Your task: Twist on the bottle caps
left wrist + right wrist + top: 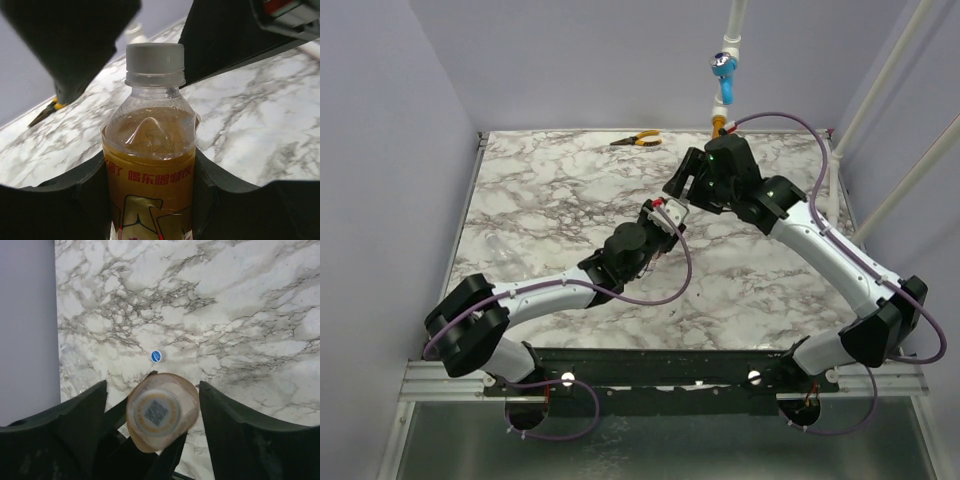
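Observation:
My left gripper (pixel 658 225) is shut on the bottle (pixel 150 165), which stands upright with amber contents and red lettering. A white cap (pixel 154 62) sits on the bottle's neck. From above, in the right wrist view, that cap (pixel 156 412) shows a printed square code. My right gripper (pixel 152 387) hovers over it, open, with a gap between each finger and the cap. Its fingers (pixel 75 40) hang on either side of the cap in the left wrist view. A tiny blue cap (pixel 156 356) lies on the marble just beyond the bottle.
Yellow-handled pliers (pixel 637 140) lie at the table's far edge. A light-blue valve handle (pixel 723 68) with an orange fitting hangs on a white pipe behind the table. A faint clear object (pixel 75 372) lies near the left wall.

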Available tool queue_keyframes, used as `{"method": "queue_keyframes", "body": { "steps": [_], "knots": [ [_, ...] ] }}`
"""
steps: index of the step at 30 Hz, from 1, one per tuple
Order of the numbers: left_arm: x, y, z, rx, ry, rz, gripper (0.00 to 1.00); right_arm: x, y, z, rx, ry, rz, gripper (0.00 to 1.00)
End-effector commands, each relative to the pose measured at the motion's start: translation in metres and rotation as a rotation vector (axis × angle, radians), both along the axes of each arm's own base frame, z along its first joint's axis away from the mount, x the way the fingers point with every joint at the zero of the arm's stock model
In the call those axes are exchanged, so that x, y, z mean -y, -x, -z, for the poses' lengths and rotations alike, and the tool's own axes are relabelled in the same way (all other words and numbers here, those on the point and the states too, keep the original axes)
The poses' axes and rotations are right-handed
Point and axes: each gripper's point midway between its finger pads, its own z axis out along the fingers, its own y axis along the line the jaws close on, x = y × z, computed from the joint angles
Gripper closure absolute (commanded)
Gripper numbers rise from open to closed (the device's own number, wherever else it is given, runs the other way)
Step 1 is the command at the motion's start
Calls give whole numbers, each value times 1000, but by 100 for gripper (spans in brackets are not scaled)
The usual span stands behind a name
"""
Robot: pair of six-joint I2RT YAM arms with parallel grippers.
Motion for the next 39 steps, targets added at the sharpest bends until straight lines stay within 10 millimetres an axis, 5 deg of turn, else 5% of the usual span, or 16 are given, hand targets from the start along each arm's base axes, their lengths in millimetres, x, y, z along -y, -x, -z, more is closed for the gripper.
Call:
{"method": "queue_keyframes", "body": {
  "steps": [1,8,16,22,27,39],
  "knots": [
    [17,27,-14,-81,126,256,75,7,10,-39,119,-8,-34,17],
    [5,57,4,-297,231,479,75,1,37,-84,325,-27,-273,13],
    [-1,101,-7,-437,315,749,75,-19,88,-81,403,-38,-656,16],
    [-6,122,-16,-469,343,857,75,-11,101,-76,395,-11,-708,22],
    [-14,128,-26,-392,341,869,75,-17,119,-70,368,-72,-797,31],
    [-19,135,-43,-312,335,884,75,-25,139,-66,359,-148,-900,37]
  ]
}}
